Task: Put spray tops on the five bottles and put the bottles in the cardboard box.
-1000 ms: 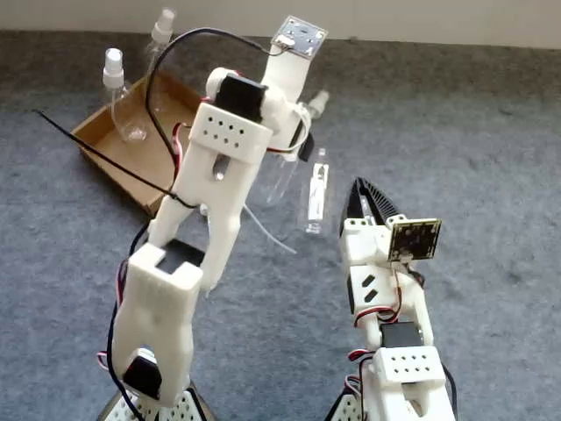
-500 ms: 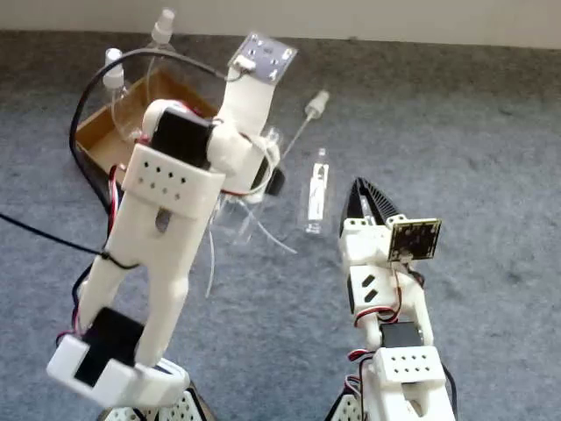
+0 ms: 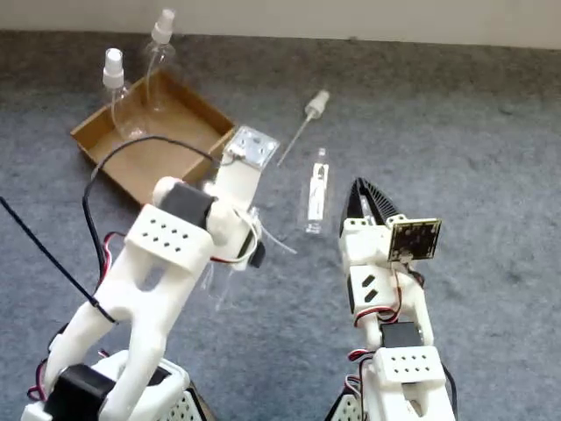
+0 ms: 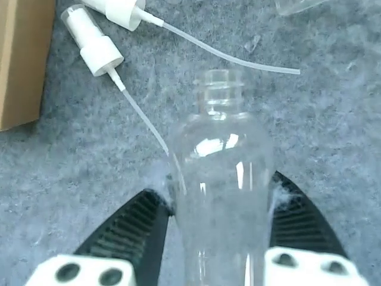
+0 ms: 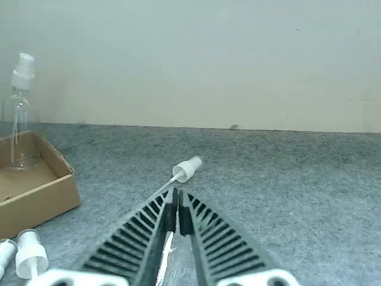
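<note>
Capped bottles (image 3: 130, 118), two, stand in box (image 3: 149, 153), ahead of left gripper (image 4: 220, 190). Left gripper clamped on bare bottle (image 4: 221, 149); two loose tops (image 4: 101, 50) just beyond its neck. Lying bottle (image 3: 315, 197), uncapped, beside right gripper (image 3: 358, 189), jaws together, empty. Judged under half done; capping, boxing left.

Looks like a small robotics lab bench, a makeshift test corner; grey carpet-like matting (image 3: 491, 175) spreads under the cardboard box (image 3: 151, 156) and on all sides of it; beside the box, a white printed arm (image 3: 166, 254) trailing loose wiring (image 3: 387, 309); beyond that, a bare camera board (image 3: 414, 239); behind the box, a plain pale wall (image 5: 238, 59)
</note>
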